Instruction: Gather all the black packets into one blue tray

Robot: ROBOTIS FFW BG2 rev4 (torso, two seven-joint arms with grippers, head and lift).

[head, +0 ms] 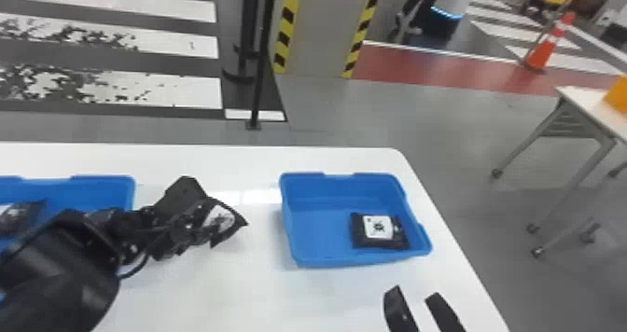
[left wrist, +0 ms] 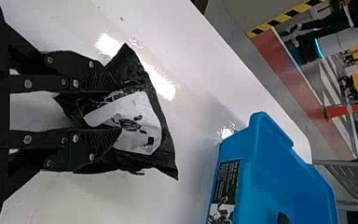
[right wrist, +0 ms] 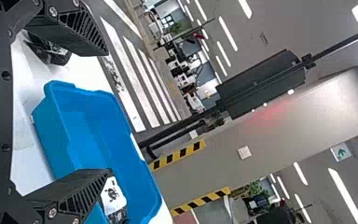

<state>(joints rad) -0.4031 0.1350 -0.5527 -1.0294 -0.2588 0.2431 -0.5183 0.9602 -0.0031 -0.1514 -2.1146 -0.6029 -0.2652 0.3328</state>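
My left gripper (head: 186, 214) is over the table between the two trays, shut on a black packet (head: 229, 219) with a white label. In the left wrist view the packet (left wrist: 142, 123) bulges out beyond the fingers of the left gripper (left wrist: 107, 109). The right blue tray (head: 322, 233) holds another black packet (head: 379, 231) lying flat in its right half. At the near right, in front of that tray, my right gripper (head: 422, 305) stands open and holds nothing; the right wrist view shows this gripper (right wrist: 105, 112) too. A further black packet (head: 23, 214) lies in the left blue tray (head: 105, 193), partly behind the left arm.
Both trays stand on a white table (head: 252, 284), whose right edge runs close beside the right tray and right gripper. Beyond it are a black post (head: 261, 65), a striped column (head: 317, 32) and another table (head: 578, 102).
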